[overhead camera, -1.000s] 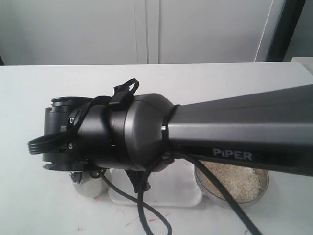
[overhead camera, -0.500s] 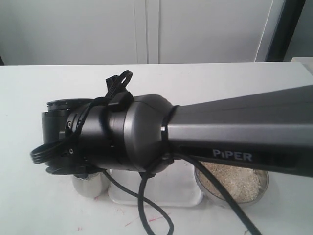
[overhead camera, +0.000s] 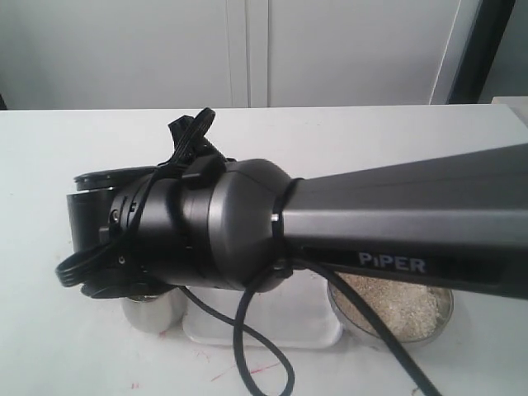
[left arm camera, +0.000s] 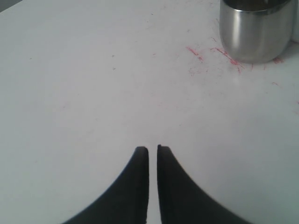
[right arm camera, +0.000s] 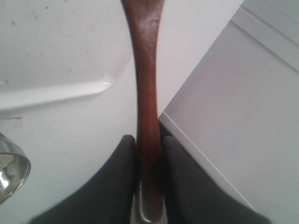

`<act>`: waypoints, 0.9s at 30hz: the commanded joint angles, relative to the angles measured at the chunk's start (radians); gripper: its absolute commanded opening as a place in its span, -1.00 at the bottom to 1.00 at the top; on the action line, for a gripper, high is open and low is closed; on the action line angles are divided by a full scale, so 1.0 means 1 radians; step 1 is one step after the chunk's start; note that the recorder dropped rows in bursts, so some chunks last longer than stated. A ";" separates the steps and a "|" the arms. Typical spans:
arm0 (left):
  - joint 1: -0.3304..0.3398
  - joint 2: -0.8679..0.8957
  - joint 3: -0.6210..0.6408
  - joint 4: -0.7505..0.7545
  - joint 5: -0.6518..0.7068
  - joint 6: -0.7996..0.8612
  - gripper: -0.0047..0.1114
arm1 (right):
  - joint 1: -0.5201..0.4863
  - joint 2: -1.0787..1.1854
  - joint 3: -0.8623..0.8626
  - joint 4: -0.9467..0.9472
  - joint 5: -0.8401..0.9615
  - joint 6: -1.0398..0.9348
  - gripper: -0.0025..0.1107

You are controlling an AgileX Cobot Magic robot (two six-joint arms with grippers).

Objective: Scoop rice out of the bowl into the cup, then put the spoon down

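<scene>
Reaching across from three o'clock above bowl (overhead camera: pixel 437 326), rice (overhead camera: pixel 396 305) inside, at four; cup (overhead camera: pixel 153 312) at seven. Clamping spoon (right arm camera: pixel 145 70) handle in right gripper (right arm camera: pixel 148 140); idling left gripper (left arm camera: pixel 152 149), fingers together, empty. Looks like the pouring stage; yet to set spoon down.

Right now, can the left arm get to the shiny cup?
Probably yes. Only bare table lies between the left arm's fingers and the cup. The right arm seems to hang just over the cup, so coming in from the side looks safest.

grey arm (overhead camera: pixel 371 214), black cable (overhead camera: pixel 246 346), maybe zip-tied
</scene>
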 commanded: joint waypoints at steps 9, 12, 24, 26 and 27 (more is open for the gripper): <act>-0.007 0.000 0.009 -0.006 0.049 -0.006 -0.67 | 0.041 -0.003 0.059 -0.186 0.005 -0.013 -0.96; -0.007 0.000 0.009 -0.006 0.049 -0.006 -0.67 | 0.041 -0.003 0.059 -0.204 0.005 -0.007 -0.96; -0.007 0.000 0.009 -0.006 0.049 -0.006 -0.67 | 0.072 0.026 0.059 -0.202 0.005 0.025 -0.96; -0.007 0.000 0.009 -0.006 0.049 -0.006 -0.67 | 0.072 0.032 0.059 -0.237 0.005 0.047 -0.96; -0.007 0.000 0.009 -0.006 0.049 -0.006 -0.67 | 0.072 0.037 0.059 -0.247 0.005 0.047 -0.96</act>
